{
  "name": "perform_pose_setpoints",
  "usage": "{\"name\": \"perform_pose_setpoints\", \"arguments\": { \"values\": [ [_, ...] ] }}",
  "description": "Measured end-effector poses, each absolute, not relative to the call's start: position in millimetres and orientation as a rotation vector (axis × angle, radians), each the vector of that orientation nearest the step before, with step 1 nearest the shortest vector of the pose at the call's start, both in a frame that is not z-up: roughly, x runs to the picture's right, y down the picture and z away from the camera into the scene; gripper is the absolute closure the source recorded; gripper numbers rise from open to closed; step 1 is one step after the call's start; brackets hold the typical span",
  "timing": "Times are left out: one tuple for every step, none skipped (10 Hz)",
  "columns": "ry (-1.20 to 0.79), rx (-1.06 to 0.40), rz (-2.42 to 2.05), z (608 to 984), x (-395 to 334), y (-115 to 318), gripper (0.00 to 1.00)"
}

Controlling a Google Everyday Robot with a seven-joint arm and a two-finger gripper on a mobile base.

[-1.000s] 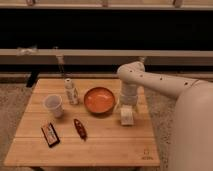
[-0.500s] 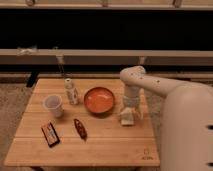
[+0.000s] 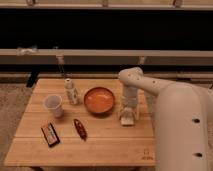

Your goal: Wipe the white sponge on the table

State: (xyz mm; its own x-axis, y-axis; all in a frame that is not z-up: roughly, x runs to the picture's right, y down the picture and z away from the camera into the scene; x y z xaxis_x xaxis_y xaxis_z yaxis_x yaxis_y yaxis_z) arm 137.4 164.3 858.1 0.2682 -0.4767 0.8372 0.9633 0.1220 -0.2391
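White sponge (image 3: 127, 120), small pale block, lies on the table (image 3: 107, 145) under the claw (image 3: 128, 113), grip unclear

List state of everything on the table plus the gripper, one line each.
gripper: pointing down directly over the white sponge, contact unclear
white sponge: flat on the table, right of the orange bowl
orange bowl: upright, empty
plastic cup: upright
white bottle: upright
dark red oblong item: lying flat
small dark packet: lying flat
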Motion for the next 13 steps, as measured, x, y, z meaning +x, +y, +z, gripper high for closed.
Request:
{"name": "perform_pose_setpoints", "arguments": {
  "values": [
    [-0.677,-0.909,-1.178,860,136,165,0.59],
    [-0.68,-0.912,-1.181,862,135,166,0.7],
    [-0.683,-0.914,-1.184,862,134,167,0.82],
    [-0.684,-0.916,-1.185,862,134,168,0.9],
    [-0.685,-0.916,-1.187,861,133,168,0.96],
    [-0.686,-0.911,-1.186,858,133,166,1.0],
    [-0.686,-0.907,-1.186,855,133,165,1.0],
    [-0.686,-0.904,-1.185,852,133,164,1.0],
    [-0.686,-0.904,-1.184,845,135,165,1.0],
    [-0.686,-0.911,-1.182,838,138,169,1.0],
    [-0.687,-0.921,-1.18,833,141,173,1.0],
    [-0.689,-0.936,-1.177,827,145,179,1.0],
    [-0.691,-0.952,-1.172,819,150,186,1.0]
  ]
}}
